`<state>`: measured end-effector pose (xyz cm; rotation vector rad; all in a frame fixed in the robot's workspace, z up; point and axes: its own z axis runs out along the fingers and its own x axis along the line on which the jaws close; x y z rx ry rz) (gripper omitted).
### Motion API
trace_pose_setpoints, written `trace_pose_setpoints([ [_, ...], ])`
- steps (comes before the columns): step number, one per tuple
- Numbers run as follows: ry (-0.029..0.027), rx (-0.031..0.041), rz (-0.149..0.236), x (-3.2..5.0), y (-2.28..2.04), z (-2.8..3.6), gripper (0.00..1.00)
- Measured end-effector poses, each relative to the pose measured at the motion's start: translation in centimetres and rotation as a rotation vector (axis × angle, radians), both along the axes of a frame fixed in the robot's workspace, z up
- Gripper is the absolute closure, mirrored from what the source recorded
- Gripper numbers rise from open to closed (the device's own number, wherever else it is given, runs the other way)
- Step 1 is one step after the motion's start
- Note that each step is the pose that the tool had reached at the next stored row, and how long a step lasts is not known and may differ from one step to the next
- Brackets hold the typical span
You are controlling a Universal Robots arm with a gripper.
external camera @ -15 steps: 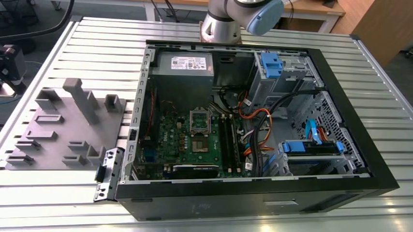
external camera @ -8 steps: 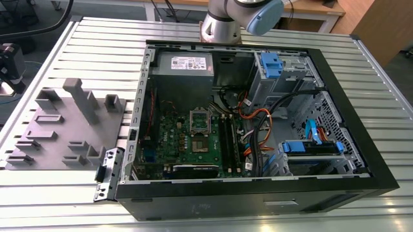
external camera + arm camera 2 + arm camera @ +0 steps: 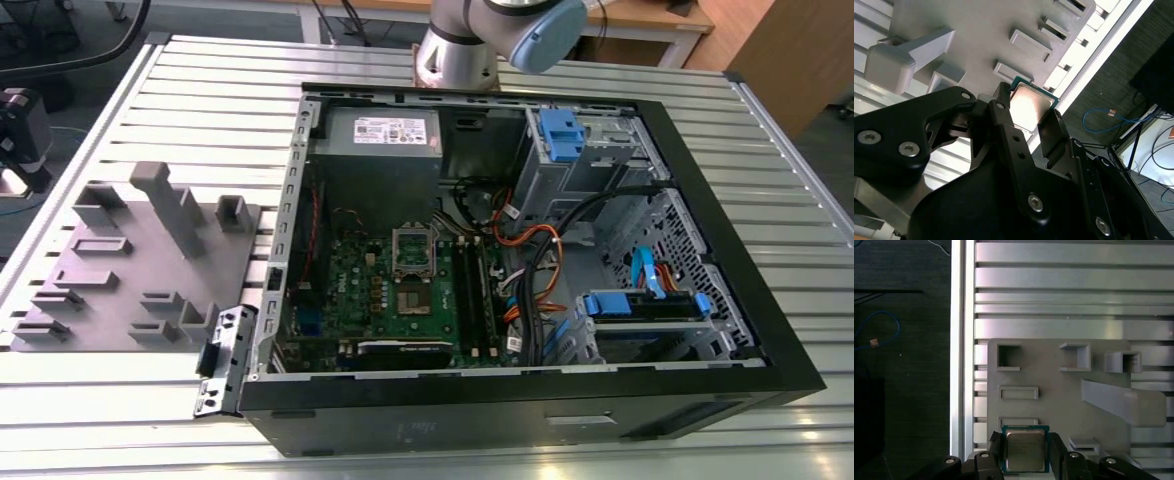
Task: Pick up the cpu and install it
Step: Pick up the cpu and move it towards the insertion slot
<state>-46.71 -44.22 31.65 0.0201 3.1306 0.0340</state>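
The cpu (image 3: 1025,450) lies flat, pinched at two opposite edges between the closed-in fingers of the end effector (image 3: 1025,446), apparently lifted above the grey fixture tray (image 3: 1054,405) on the slatted tabletop (image 3: 1069,280), well apart from the open computer case (image 3: 534,420)

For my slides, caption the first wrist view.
Claw grips the cpu above the grey fixture plate on the slatted metal table.

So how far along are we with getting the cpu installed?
Done: the gripper is shut on the cpu, over the grey fixture tray. In hand: the pick-up; I cannot tell whether it has cleared the tray. Left: the install, since the cpu is not on the green board in the open case.
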Motion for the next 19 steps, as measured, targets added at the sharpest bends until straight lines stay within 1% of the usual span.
trace_pose_setpoints([
  [9,-0.0001,0.0000,0.000,0.00,0.00,0.87,0.53],
  [17,-0.0001,0.0001,0.000,0.00,0.03,1.54,0.53],
  [19,-0.0003,0.0002,0.000,0.00,0.03,1.63,0.53],
])
